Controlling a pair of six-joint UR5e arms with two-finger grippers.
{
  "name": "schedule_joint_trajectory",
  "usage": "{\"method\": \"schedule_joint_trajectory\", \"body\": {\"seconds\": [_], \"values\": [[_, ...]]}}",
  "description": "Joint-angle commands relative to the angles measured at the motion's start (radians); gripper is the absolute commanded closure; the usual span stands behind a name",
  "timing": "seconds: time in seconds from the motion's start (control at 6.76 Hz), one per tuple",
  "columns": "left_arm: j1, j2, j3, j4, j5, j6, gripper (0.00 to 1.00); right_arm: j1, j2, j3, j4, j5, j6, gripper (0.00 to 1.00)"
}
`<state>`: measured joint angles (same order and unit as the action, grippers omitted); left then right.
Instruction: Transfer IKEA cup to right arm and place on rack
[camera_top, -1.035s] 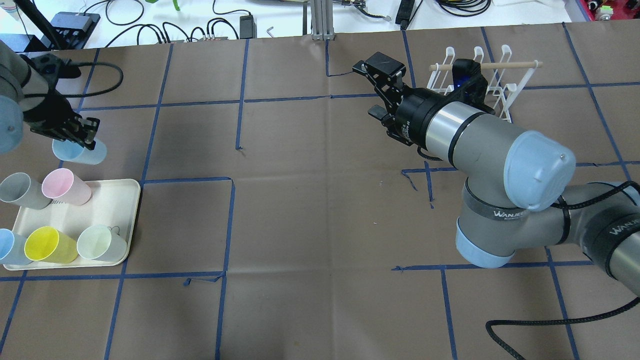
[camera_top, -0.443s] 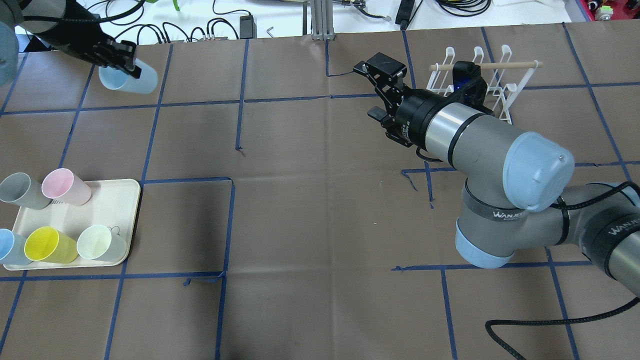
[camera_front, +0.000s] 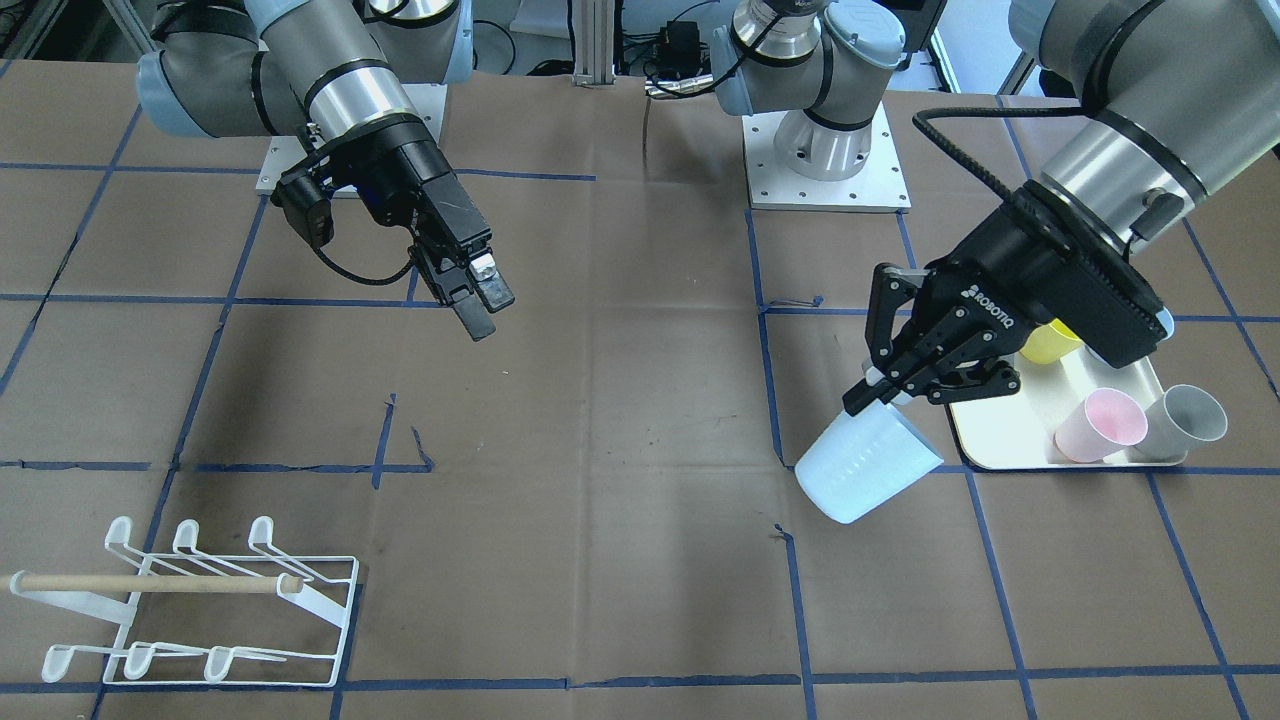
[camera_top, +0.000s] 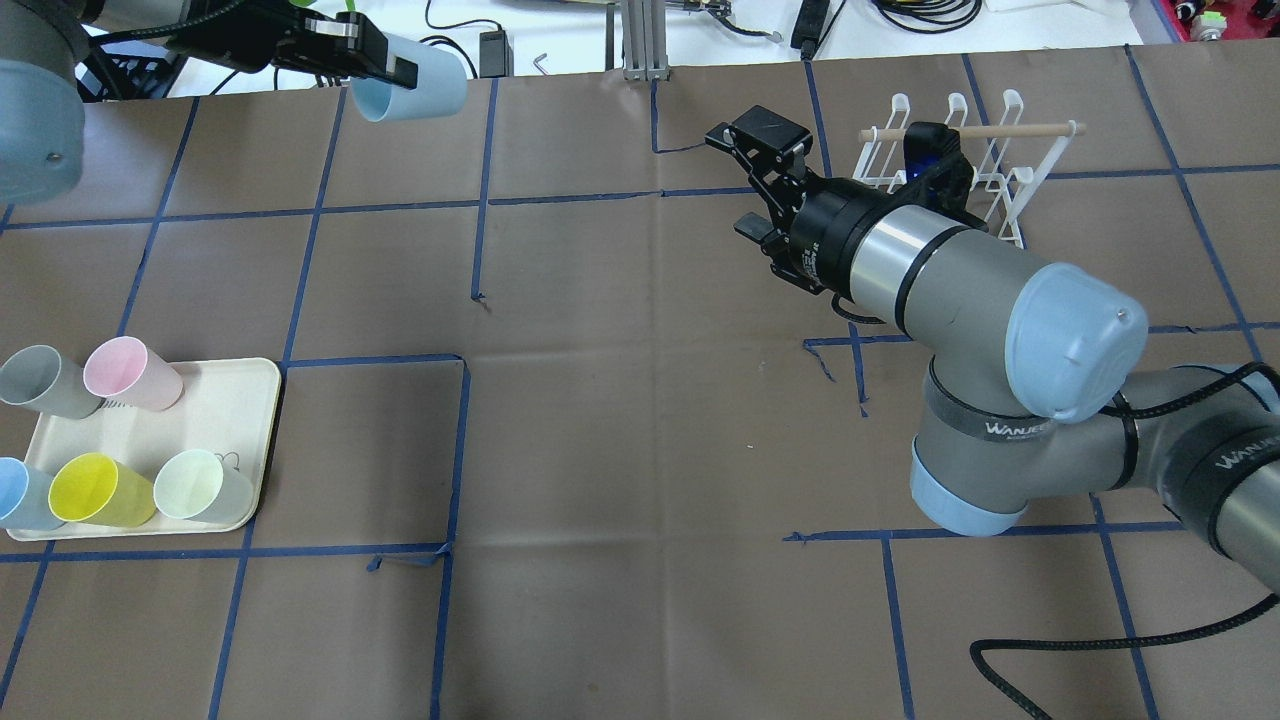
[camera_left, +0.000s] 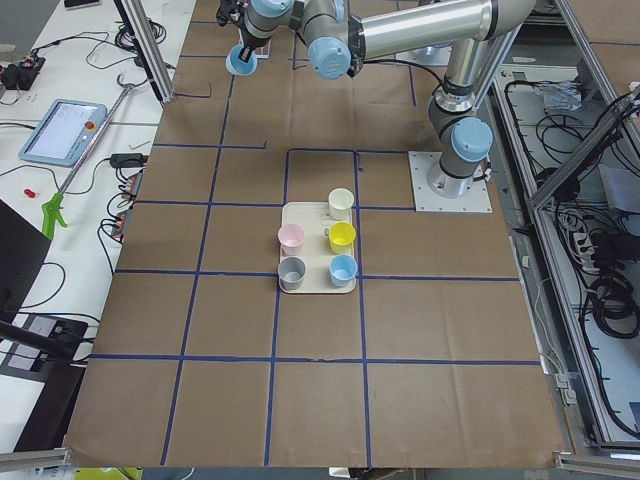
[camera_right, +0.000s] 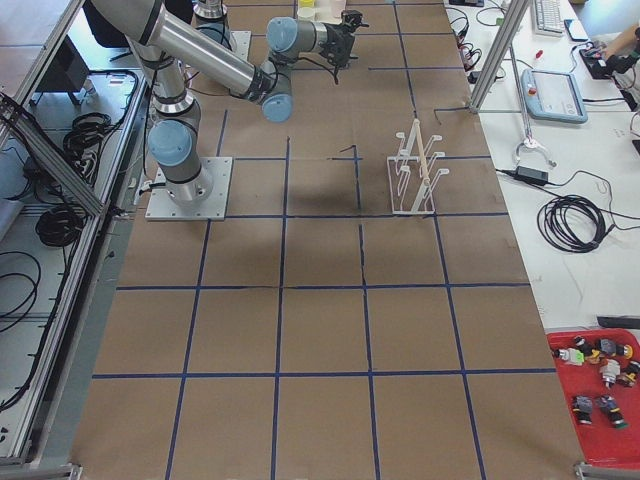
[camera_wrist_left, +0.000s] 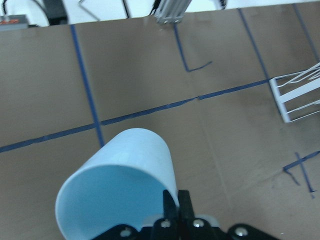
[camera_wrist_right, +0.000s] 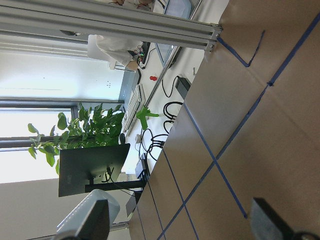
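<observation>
Cup (camera_front: 868, 470): pale blue, in the air above the table, tilted, well away from the tray (camera_front: 1000, 432).
My left gripper (camera_front: 880, 395): clamped on the cup's rim.
My right gripper (camera_top: 728, 180): fingers spread, holding nothing, well apart from the cup.
Rack (camera_front: 150, 583): on the table, near my right gripper.

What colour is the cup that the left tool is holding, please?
The cup is pale blue, clearest in the exterior front-facing view.
</observation>
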<state>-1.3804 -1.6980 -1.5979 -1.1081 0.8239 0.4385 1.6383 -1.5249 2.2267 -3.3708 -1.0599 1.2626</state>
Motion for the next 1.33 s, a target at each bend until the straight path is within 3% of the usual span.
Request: {"method": "schedule_joint_trajectory", "body": {"seconds": [0.0,0.44,0.74,1.18], "values": [[-0.075,-0.012,-0.141,0.309,-0.14,-0.057,1.0,-0.002,-0.007,0.002,0.001,-0.008,0.011,0.0],[-0.152,-0.034,-0.417,0.947,-0.138,-0.337,1.0,-0.002,-0.014,0.014,0.014,-0.011,0.058,0.0],[-0.215,-0.055,-0.487,1.121,-0.131,-0.4,1.0,0.003,-0.011,0.016,0.017,-0.011,0.278,0.0],[-0.241,-0.042,-0.574,1.259,-0.127,-0.456,1.0,0.011,0.034,0.008,0.018,-0.006,0.271,0.0]]}}
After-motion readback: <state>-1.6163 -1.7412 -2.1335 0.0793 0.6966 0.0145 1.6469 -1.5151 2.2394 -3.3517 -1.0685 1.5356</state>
